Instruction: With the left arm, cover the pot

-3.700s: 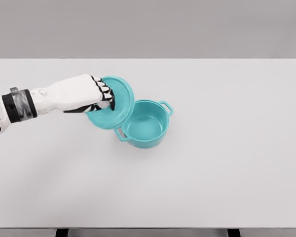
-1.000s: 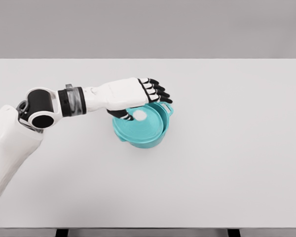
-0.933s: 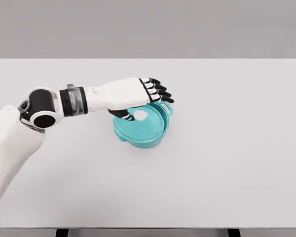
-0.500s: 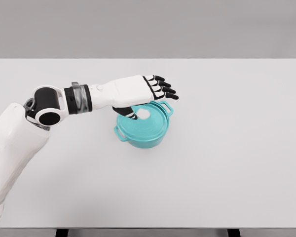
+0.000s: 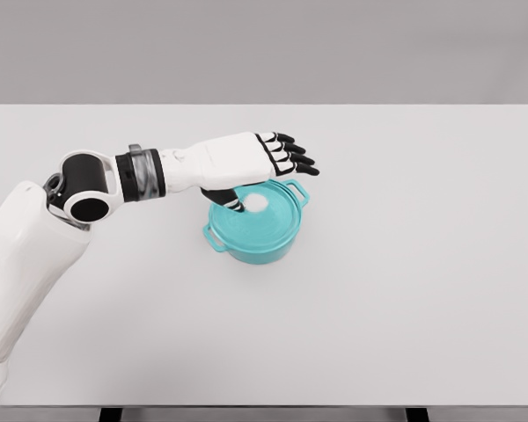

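The lid [image 5: 262, 214] sits on the pot [image 5: 255, 242] mid-table [image 5: 405, 290], left hand [image 5: 251, 162] above its rear-left.

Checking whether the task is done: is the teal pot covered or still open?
Covered. The teal lid sits flat on the pot, hiding its inside; the left hand is above it, thumb at the white knob.

My view: a white table [image 5: 405, 308] under a plain grey wall [image 5: 264, 48], dark legs [image 5: 111, 414] below.
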`<action>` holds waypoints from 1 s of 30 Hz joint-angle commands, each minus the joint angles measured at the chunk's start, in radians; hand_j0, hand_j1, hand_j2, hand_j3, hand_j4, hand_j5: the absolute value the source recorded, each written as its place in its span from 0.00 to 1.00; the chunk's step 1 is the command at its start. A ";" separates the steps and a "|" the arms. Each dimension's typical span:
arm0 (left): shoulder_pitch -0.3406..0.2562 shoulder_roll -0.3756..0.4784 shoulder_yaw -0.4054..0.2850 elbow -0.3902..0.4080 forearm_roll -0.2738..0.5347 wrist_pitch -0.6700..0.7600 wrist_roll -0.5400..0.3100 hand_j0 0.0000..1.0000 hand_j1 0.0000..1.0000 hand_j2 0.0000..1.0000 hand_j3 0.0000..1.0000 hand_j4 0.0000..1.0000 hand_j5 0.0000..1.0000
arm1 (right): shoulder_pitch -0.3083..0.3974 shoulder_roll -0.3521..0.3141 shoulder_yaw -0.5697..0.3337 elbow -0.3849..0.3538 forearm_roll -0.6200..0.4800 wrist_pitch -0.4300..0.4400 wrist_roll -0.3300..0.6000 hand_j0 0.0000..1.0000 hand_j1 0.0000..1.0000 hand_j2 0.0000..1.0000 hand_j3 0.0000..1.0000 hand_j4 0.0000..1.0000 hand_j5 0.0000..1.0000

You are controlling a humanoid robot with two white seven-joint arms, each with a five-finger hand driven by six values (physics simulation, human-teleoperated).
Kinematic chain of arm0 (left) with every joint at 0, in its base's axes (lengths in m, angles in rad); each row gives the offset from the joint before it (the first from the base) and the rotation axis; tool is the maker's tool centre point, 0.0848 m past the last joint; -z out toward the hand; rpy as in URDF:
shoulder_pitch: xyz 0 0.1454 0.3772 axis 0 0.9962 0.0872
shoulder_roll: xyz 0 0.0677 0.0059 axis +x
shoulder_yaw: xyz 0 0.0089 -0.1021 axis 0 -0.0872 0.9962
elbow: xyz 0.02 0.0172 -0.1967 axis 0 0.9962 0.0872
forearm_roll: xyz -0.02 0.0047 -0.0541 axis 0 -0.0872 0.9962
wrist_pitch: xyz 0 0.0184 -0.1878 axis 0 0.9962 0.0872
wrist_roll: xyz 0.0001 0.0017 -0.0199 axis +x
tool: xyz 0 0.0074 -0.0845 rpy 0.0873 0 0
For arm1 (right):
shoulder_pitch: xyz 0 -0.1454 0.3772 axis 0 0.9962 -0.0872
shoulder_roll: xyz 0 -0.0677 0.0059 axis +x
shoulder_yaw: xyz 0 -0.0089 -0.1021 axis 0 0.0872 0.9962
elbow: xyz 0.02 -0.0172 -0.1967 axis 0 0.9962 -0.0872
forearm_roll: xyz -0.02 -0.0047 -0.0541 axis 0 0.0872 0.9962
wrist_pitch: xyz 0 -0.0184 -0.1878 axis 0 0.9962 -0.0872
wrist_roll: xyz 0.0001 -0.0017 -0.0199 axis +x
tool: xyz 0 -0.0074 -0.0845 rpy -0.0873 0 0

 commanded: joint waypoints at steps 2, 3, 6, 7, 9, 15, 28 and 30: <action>0.000 0.008 0.002 -0.001 0.003 0.002 0.002 1.00 1.00 1.00 1.00 1.00 1.00 | 0.000 0.000 0.000 0.001 0.000 0.000 0.000 1.00 1.00 1.00 1.00 1.00 1.00; 0.000 0.008 0.002 -0.002 0.003 0.002 0.002 1.00 1.00 1.00 1.00 1.00 1.00 | 0.000 0.000 0.000 0.001 0.000 0.000 0.000 1.00 1.00 1.00 1.00 1.00 1.00; -0.002 0.009 0.002 -0.005 0.003 0.002 0.002 1.00 1.00 1.00 1.00 1.00 1.00 | 0.000 0.000 0.000 -0.001 0.000 0.000 0.000 1.00 1.00 1.00 1.00 1.00 1.00; -0.006 0.009 0.002 -0.005 0.003 0.002 0.002 1.00 1.00 1.00 1.00 1.00 1.00 | 0.000 0.000 0.000 -0.001 0.000 0.000 0.000 1.00 1.00 1.00 1.00 1.00 1.00; -0.008 0.009 0.002 -0.007 0.003 0.002 0.002 1.00 1.00 1.00 1.00 1.00 1.00 | 0.000 0.000 0.000 -0.001 0.000 0.000 0.000 1.00 1.00 1.00 1.00 1.00 1.00; -0.011 0.009 0.000 -0.007 0.002 0.002 0.002 1.00 1.00 1.00 1.00 1.00 1.00 | 0.000 0.000 0.000 -0.001 0.000 0.000 0.000 1.00 1.00 1.00 1.00 1.00 1.00; -0.014 0.156 0.068 -0.050 0.020 0.002 0.002 1.00 1.00 1.00 1.00 1.00 1.00 | 0.000 0.000 0.000 0.001 0.000 0.000 0.000 1.00 1.00 1.00 1.00 1.00 1.00; 0.044 0.270 0.181 -0.047 0.049 0.002 0.002 1.00 1.00 1.00 1.00 1.00 1.00 | 0.000 0.000 0.000 -0.001 0.000 0.000 0.000 1.00 1.00 1.00 1.00 1.00 1.00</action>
